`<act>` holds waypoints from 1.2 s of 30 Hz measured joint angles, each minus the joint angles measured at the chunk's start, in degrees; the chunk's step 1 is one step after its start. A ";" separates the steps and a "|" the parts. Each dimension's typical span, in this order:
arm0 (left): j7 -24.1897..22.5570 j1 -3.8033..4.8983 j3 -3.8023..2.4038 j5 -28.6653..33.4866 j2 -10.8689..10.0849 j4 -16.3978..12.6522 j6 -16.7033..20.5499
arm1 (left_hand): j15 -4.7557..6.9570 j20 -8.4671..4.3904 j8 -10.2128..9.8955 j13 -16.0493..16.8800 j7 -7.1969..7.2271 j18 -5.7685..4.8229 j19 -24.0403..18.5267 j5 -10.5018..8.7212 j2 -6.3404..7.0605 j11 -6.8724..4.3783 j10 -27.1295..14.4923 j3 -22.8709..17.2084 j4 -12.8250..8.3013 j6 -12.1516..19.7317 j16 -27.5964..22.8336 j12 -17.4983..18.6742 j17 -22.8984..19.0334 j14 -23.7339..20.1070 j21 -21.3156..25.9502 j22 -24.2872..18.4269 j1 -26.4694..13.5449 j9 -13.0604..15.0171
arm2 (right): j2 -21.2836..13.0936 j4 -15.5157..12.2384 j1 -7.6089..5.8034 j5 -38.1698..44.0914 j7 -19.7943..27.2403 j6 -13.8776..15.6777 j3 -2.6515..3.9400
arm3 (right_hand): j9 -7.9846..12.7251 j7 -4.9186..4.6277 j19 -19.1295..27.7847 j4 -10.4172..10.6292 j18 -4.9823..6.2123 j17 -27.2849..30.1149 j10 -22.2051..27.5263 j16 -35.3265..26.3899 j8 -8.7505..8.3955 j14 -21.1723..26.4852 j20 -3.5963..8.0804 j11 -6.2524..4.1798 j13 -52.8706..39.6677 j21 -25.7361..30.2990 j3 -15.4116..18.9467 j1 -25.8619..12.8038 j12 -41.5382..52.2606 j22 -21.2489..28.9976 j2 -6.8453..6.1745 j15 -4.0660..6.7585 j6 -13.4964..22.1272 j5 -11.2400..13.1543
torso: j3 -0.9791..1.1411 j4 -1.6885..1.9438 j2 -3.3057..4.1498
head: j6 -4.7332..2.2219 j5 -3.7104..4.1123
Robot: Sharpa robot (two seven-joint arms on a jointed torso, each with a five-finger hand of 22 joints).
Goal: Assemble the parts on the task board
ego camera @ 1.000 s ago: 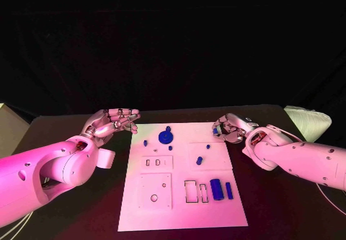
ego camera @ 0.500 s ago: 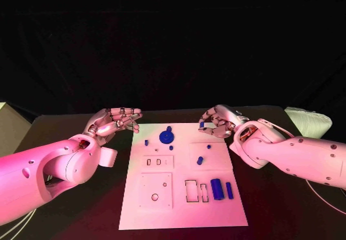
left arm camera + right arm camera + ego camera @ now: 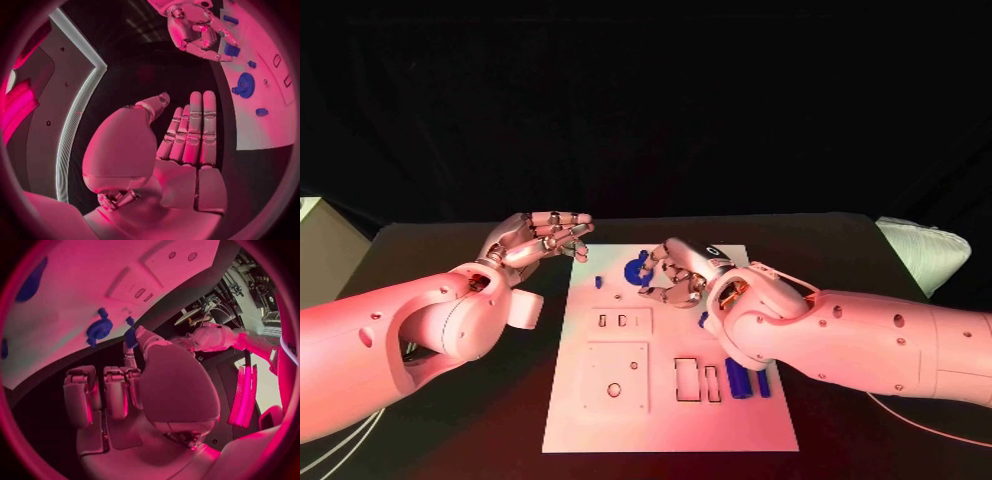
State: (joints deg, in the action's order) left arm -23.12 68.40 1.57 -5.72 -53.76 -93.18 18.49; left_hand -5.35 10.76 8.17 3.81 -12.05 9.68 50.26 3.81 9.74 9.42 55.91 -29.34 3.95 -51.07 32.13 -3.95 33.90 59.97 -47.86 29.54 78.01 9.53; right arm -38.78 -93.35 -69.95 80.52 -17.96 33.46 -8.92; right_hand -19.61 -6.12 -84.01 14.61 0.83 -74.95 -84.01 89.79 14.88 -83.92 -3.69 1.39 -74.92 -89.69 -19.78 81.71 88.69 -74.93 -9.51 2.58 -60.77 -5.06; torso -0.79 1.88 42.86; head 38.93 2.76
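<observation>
White task board lay along the middle of the black desk, with the blue parts spread over it. A gear-shaped part sat near its far end and a thick cylinder lay near the slots on its right side.

The right robot hand hung over the far half of the board, just beside the gear. Its fingers were clenched round a small blue part. The left robot hand hovered off the board's far left corner, released and empty.

The likeliest trouble looked to be the pinch itself. The part was small and caught only at the fingertips, so a tilt on the way down could jam it against its seat or let it drop among the loose pieces. The knuckles also sat so close to the gear that a careless descent might nudge it.

From the head, what the right robot hand carried showed between its fingertips, against the gear. The left wrist camera looked across at that hand and showed the blue piece at its fingertips. The right wrist camera gave the board surface near the gear at close range, but its palm blocked much of the grip.
</observation>
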 measured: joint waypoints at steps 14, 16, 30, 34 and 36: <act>0.06 0.01 0.00 0.00 0.48 0.12 -0.01 | 0.00 -0.21 0.00 0.00 0.00 0.00 -0.21 0.00 0.00 0.00 0.00 0.00 0.00 0.00 0.00 0.00 -0.01 0.00 0.00 -0.01 0.00 -0.01 | 3.75 0.00 3.54 7.15 -4.58 -1.62 -0.11 | -0.01 0.11 0.00 0.00 0.00 0.01 0.00 -0.02 0.23 0.00 0.00 0.00 0.01 0.00 0.01 -0.53 0.00 0.01 -0.54 0.00 0.07 -0.72 | 0.10 0.00 0.16 | 0.27 -0.09; 0.06 0.01 0.00 0.00 0.54 0.16 -0.01 | 0.00 -0.21 0.00 0.00 0.00 0.00 -0.21 0.00 0.00 0.00 0.00 0.00 0.00 0.00 0.00 0.00 -0.01 0.00 0.00 -0.01 0.00 -0.01 | 4.09 0.24 3.97 7.77 -5.04 -1.71 -0.11 | -0.01 0.12 0.00 0.00 0.00 0.01 0.00 -0.02 0.23 0.00 0.00 0.00 0.01 0.00 0.01 -0.53 0.00 0.01 -0.54 0.00 0.07 -0.72 | 0.11 0.00 0.18 | 0.40 -0.13; 0.05 0.00 0.01 0.00 0.61 0.43 -0.01 | 0.00 -0.21 0.00 0.00 0.00 0.00 -0.21 0.00 0.00 0.00 0.00 0.00 0.00 0.00 0.00 0.00 -0.02 0.00 0.00 0.06 0.00 0.04 | 5.01 1.58 5.51 11.59 -7.12 -2.25 -0.17 | -0.02 0.17 0.00 0.00 0.00 0.02 0.00 -0.02 0.18 0.00 0.00 0.01 0.01 0.00 0.02 -0.59 0.00 0.02 -0.62 -0.01 0.06 -0.72 | 0.15 -0.04 0.20 | 1.11 -0.30; 0.05 0.00 0.02 0.00 0.62 0.50 -0.02 | 0.00 -0.21 0.00 0.00 0.00 0.00 -0.21 0.00 0.00 0.00 0.00 0.00 0.00 0.00 0.00 0.00 -0.02 0.00 0.00 0.06 0.00 0.04 | 5.01 1.71 5.61 12.50 -7.49 -2.36 -0.17 | -0.88 0.27 0.00 0.17 0.00 0.02 0.00 -0.02 0.46 0.00 -0.01 0.01 0.01 0.00 0.18 -0.89 0.00 0.03 -0.92 -0.01 0.11 -1.05 | 0.19 -0.08 0.19 | 1.25 -0.29; 0.05 0.00 0.02 0.00 0.63 0.51 -0.02 | 0.00 -0.21 0.00 0.00 0.00 0.01 -0.21 0.00 0.00 -0.01 0.00 0.00 0.00 0.00 0.00 0.00 -0.02 0.00 0.00 0.06 0.00 0.04 | 5.01 1.74 5.65 12.88 -7.62 -2.39 -0.18 | -0.88 0.27 0.00 0.17 0.00 0.02 0.00 -0.02 0.47 0.00 -0.01 0.01 -0.01 0.00 0.18 -0.89 0.00 0.03 -0.92 -0.01 0.11 -1.05 | 0.20 -0.08 0.19 | 1.29 -0.27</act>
State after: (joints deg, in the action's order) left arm -23.07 68.39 1.59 -5.72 -53.14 -92.67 18.47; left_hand -5.34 10.55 8.17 3.81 -12.05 9.69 50.05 3.81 9.74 9.42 55.91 -29.34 3.95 -51.07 32.12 -3.95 33.88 59.98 -47.86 29.60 78.01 9.57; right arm -33.76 -91.61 -64.30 93.40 -25.58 31.06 -9.09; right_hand -20.48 -5.85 -84.01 14.78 0.82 -74.92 -84.01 89.77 15.35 -83.92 -3.70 1.40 -74.93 -89.68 -19.59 80.81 88.69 -74.91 -10.43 2.58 -60.66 -6.11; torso -0.58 1.81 43.05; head 40.22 2.48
